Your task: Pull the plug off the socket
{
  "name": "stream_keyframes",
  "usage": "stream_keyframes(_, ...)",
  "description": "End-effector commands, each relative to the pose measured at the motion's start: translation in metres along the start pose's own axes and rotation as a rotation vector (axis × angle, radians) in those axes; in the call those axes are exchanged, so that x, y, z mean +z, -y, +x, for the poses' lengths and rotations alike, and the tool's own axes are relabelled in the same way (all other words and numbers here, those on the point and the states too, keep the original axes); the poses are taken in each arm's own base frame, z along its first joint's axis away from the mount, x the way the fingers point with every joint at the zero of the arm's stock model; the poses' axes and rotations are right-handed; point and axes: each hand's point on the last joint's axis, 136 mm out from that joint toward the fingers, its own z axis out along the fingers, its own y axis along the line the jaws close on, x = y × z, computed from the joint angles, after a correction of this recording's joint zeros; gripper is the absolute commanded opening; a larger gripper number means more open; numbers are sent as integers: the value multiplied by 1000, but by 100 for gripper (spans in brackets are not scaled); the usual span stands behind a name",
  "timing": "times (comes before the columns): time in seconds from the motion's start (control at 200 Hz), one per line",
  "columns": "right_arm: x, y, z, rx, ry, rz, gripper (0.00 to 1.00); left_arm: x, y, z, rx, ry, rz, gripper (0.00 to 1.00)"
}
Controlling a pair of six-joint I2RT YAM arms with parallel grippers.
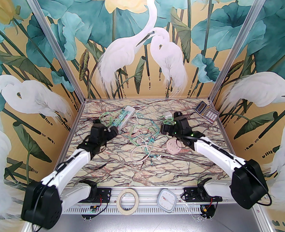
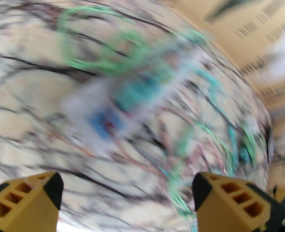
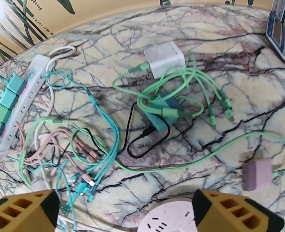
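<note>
Table [image 1: 123, 168]: marble-patterned, strewn with a tangle of cables [image 1: 142, 139] in green, teal, pink, white and black.

Power strip [image 1: 124, 118], white, is laid at the far left of centre, running from near-left to far-right. In the right wrist view, four teal plugs [image 3: 6, 103] are seen seated in a row along its near half.

Left gripper [image 1: 112, 130] is held just beside the near end of the strip. The left wrist view is heavily blurred; its fingers [image 2: 31, 197] are seen spread wide, with nothing between them. Contact with the strip cannot be told.

Right gripper [image 3: 125, 202] is held at right of centre, jaws spread wide and empty, above the far edge of a round pink socket [image 3: 166, 216]. A pink plug [image 3: 257, 174] is laid loose on the table just right of it.

A white adapter cube [image 3: 165, 59] is noted farther off, and a calculator [image 1: 206, 111] in the far right corner.
</note>
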Motion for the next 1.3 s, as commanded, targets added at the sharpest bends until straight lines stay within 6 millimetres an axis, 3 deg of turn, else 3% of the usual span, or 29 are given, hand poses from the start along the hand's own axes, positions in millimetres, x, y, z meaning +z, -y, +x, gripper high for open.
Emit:
stream_keyframes(0.0, 11, -19, -18, -15, 79, -89, 99, 13, 2, -2, 11, -33, 14, 92)
stream_keyframes(0.14, 26, -22, -8, -4, 59, -123, 99, 29, 0, -10, 37, -50, -41, 91)
stream_keyframes(0.265, 30, -23, 0, 24, 37, -144, 99, 42, -17, -21, 18, -66, -142, 87)
stream_keyframes(0.385, 22, -28, -3, 29, 38, -165, 99, 59, -28, -27, -18, -101, -170, 73)
stream_keyframes(0.475, 14, -28, -6, 31, 59, -171, 99, 76, -29, -27, -17, -136, -184, 50)
stream_keyframes(0.71, 13, -29, -5, 35, 56, -179, 99, 118, -34, -33, 12, -211, -248, 41)
stream_keyframes(0.805, 15, -31, -3, 36, 42, -189, 99, 133, -31, -20, 6, -290, -232, 33)
stream_keyframes(0.92, 16, -31, -3, 40, 38, -188, 99, 134, -32, 1, -21, -331, -204, 32)
stream_keyframes(1.11, 16, -35, -1, 47, 29, -209, 99, 108, -18, 56, 4, -402, -164, 33)
stream_keyframes(1.295, 16, -38, 2, 45, 21, -220, 99, 76, 11, 100, 25, -421, -100, 35)
